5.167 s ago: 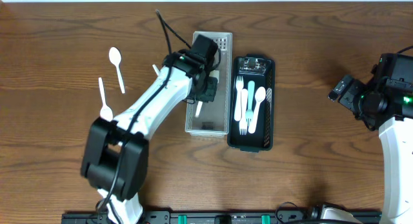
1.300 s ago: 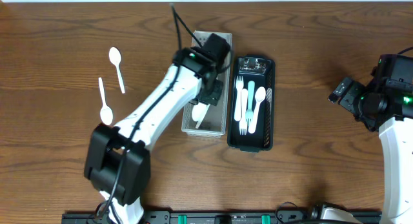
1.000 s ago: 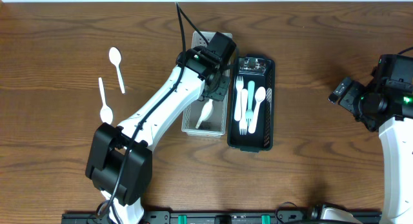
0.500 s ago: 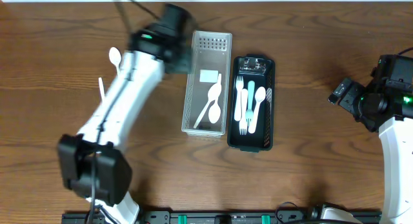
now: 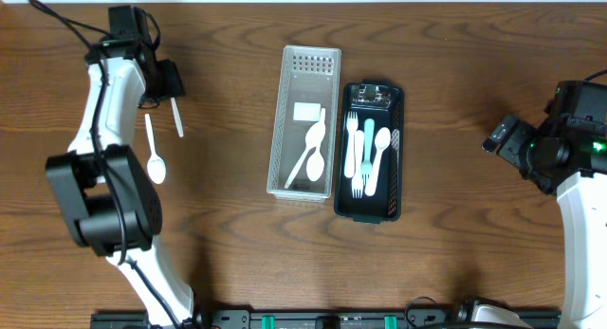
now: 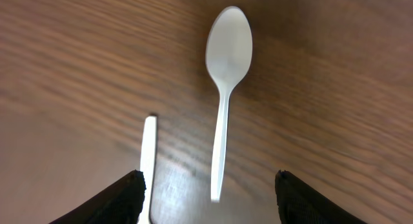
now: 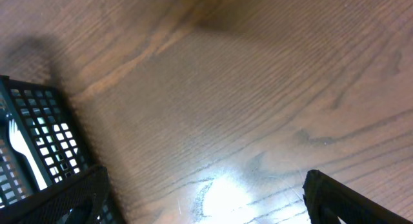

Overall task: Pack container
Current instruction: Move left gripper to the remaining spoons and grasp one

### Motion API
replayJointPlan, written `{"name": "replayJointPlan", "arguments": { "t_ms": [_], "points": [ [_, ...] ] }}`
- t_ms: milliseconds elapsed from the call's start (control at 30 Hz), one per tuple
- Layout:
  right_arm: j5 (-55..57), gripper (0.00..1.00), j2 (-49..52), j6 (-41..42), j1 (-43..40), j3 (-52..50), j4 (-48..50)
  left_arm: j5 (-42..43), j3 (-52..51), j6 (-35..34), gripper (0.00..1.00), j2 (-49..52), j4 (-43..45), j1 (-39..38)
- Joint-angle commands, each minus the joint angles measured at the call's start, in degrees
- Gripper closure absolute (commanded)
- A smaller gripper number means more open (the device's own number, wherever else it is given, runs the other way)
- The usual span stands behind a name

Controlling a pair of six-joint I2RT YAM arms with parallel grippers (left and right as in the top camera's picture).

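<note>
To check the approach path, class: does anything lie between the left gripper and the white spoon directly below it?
Nothing visible does: the left gripper is open above the spoon, and only a second spoon lies beside it, not touching.

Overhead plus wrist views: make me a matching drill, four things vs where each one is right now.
Things:
1. teal utensil
2. pair of white spoons
3. left gripper
4. right gripper

Places:
a. over bare table, right of both bins
b. in the clear bin
c. above a loose spoon
d. in the black bin

Pairs: 1-d, 2-b, 3-c, 4-a.
</note>
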Motion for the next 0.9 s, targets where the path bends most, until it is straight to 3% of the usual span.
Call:
{"name": "replayJointPlan", "arguments": {
  "t_ms": [0, 667, 733, 867],
  "points": [
    [0.52, 0.01, 0.07, -0.81, -0.52, -0.02, -0.72, 2.29, 0.17, 6.75, 0.33, 2.84, 1.53, -0.52],
    [0.52, 0.01, 0.07, -0.79, -0.52, -0.02, -1.07, 2.25, 0.15, 7.72, 0.34, 11.41, 8.11, -0.39],
    [0.52, 0.01, 0.07, -0.79, -0.52, -0.02, -1.09, 2.25, 0.15, 7.72, 0.38, 11.41, 8.31, -0.39],
    [0.52, 0.01, 0.07, -0.81, -0.52, -0.02, -1.11, 2.25, 0.09, 7.72, 0.57, 11.43, 8.41, -0.39]
  ]
}}
